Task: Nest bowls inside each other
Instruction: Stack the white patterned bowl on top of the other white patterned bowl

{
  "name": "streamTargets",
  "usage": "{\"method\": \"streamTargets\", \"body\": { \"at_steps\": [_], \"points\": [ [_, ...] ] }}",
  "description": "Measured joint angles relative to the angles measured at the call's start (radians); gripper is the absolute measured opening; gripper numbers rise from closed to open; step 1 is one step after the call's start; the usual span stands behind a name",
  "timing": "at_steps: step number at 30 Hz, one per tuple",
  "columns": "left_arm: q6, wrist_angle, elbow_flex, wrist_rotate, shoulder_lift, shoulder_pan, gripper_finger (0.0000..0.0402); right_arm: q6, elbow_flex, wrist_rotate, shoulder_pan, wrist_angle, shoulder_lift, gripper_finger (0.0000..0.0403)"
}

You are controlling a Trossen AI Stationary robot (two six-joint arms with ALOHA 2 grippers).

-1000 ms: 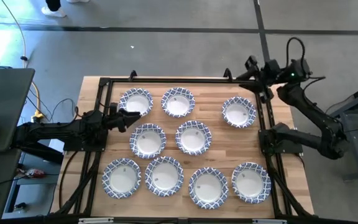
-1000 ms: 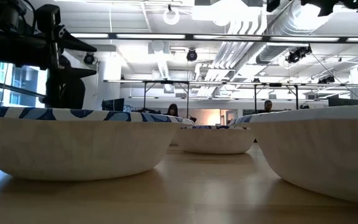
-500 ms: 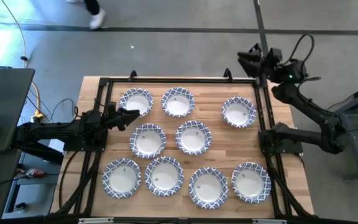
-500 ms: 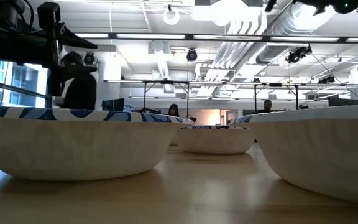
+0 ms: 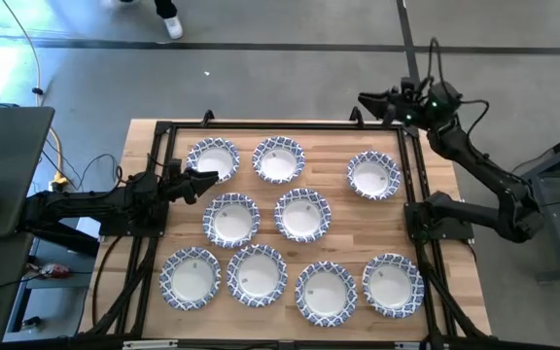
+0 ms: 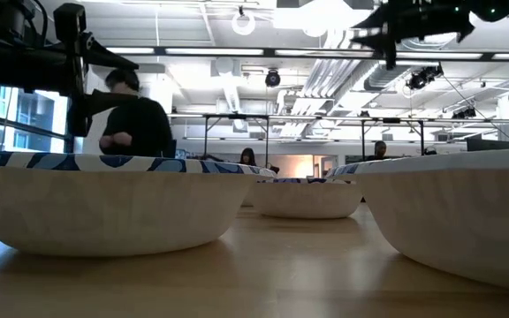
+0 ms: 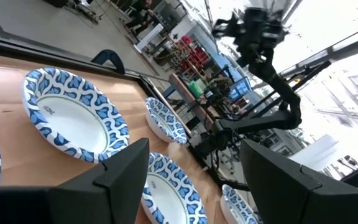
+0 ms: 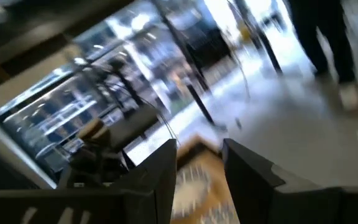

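On the table point(image 5: 426, 185), nine bowls lie singly, none nested: three across the 12 o'clock side point(image 5: 212, 158), point(image 5: 278, 159), point(image 5: 373, 176), two at the centre point(image 5: 230, 220), point(image 5: 302, 214), and four along the 6 o'clock edge point(image 5: 191, 277), point(image 5: 257, 275), point(image 5: 326, 292), point(image 5: 393, 284). The left gripper point(image 5: 200, 181) hangs at 9 o'clock, just beside the 10 o'clock bowl and apart from it, jaws spread wide and holding nothing; its wrist view shows that bowl point(image 7: 76, 118) past the dark fingers point(image 7: 123, 171). The right gripper point(image 5: 369, 101) is raised over the frame rail at 1 o'clock, well clear of every bowl, jaws partly parted and empty, its fingers point(image 8: 166, 163) showing a gap. In the low view, a person point(image 6: 135, 119) stands in the room behind the table.
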Motion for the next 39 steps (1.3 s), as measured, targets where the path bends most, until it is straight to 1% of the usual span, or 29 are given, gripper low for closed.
{"method": "streamTargets", "body": {
  "at_steps": [6,12,15,19,23,29,39],
  "points": [
    [0.000,-0.001,0.000,0.003,0.000,0.000,0.0241,0.150,0.000,-0.008,-0.087,-0.279,0.000,0.0122],
    [0.008,-0.001,0.000,0.005,0.000,0.000,0.0241,0.192,0.000,-0.058,-0.165,-0.475,-0.001,0.0122],
    [0.008,-0.001,0.000,0.011,0.000,0.000,0.0241,0.169,0.000,-0.070,-0.211,-0.585,-0.001,0.0122],
    [0.008,-0.001,0.000,0.015,0.000,0.000,0.0241,0.067,0.000,-0.072,-0.285,-0.784,-0.001,0.0122],
    [0.008,-0.002,0.000,0.029,0.000,0.000,0.0241,-0.031,0.000,-0.022,-0.297,-0.935,-0.005,0.0122],
    [0.009,-0.011,0.000,0.032,0.000,0.000,0.0241,-0.062,0.000,0.072,-0.293,-1.072,-0.005,0.0122],
    [0.015,-0.013,0.000,0.032,0.000,0.000,0.0241,-0.088,0.000,0.171,-0.293,-1.182,-0.006,0.0122]
  ]
}}
